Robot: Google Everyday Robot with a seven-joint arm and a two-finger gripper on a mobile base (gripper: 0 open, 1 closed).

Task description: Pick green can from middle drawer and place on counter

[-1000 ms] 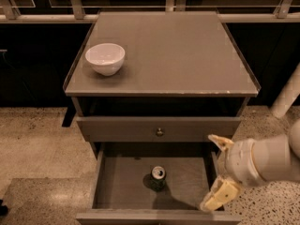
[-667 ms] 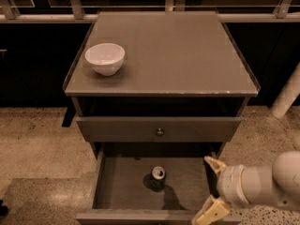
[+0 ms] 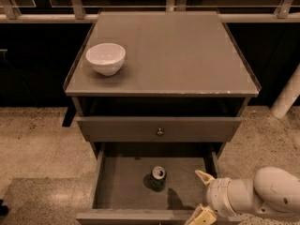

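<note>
Gripper (image 3: 202, 197) is hovering at the lower right, over the right front corner of the pulled-out middle drawer (image 3: 122, 184), with its two pale fingers spreading wide apart and gripping nothing. The green can (image 3: 158, 178) is standing upright near the centre of the drawer's grey floor, just left of the gripper and apart from it. A white bowl (image 3: 106, 58) is sitting on the counter (image 3: 178, 50) near its left edge, above the drawer front (image 3: 117, 129) with the round knob (image 3: 160, 131).
</note>
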